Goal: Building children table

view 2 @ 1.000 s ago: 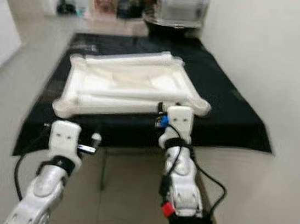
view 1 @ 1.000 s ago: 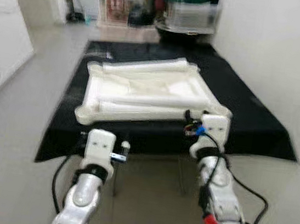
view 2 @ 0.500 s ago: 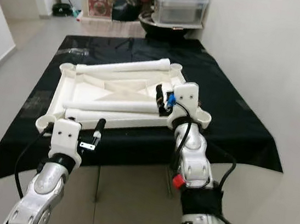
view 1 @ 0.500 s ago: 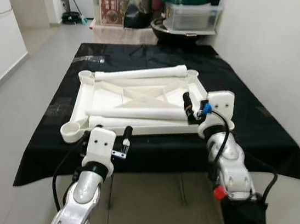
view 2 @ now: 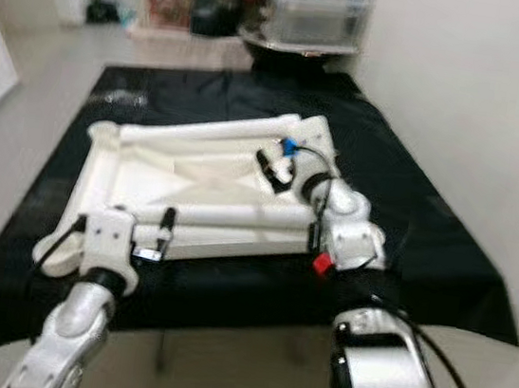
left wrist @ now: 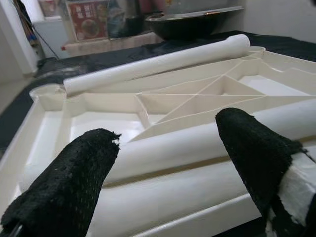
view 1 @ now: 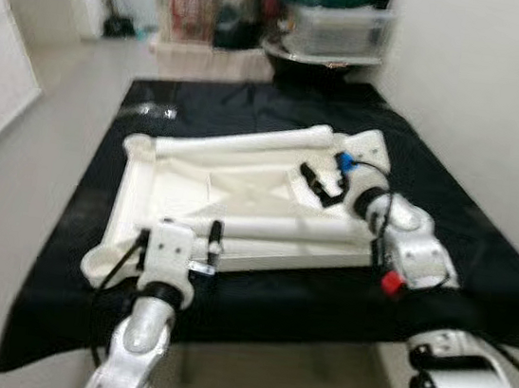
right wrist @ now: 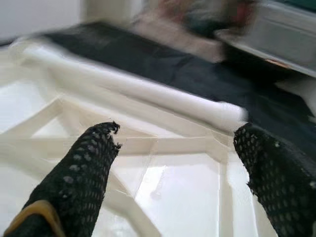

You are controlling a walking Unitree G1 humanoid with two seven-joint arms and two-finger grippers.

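White plastic tabletop [view 1: 194,185] lies upside down, ribs up, in the middle of the worktop [view 1: 465,231], which is covered in black cloth. Head views are a bit blurred.

Three white leg tubes rest on the tabletop: one leg tube [view 1: 247,145] along its far edge, two leg tubes [view 1: 283,231] side by side along the near edge.

Right arm reaches forward over the tabletop's right side, forearm crossing the near-right corner, wrist bent inward toward the tabletop's centre. Right hand [view 1: 316,182] hovers above the ribbed inside, between the far tube and the near tubes. Fingers [right wrist: 79,173] are spread wide, nothing between them; the wrist view looks down on the triangular ribs with the far tube beyond. Contact with the tabletop: cannot tell.

Left arm comes up from below the near edge of the tabletop, forearm roughly upright, wrist block level with the near rim. Left hand [view 1: 205,244] sits at the near-left part of the tabletop, just at the near tubes. Fingers [left wrist: 64,187] are spread apart, one on each side of the wrist view, with the near tubes lying across the gap just ahead of the tips. Not gripping anything; touching the tube or not, cannot tell.

Beyond the tabletop's far edge, past the end of the worktop: stacked plastic storage boxes [view 1: 335,22] and a dark bowl-shaped thing [left wrist: 192,19] on a raised, cloth-covered stand. White wall [view 1: 504,83] to the right of the tabletop.
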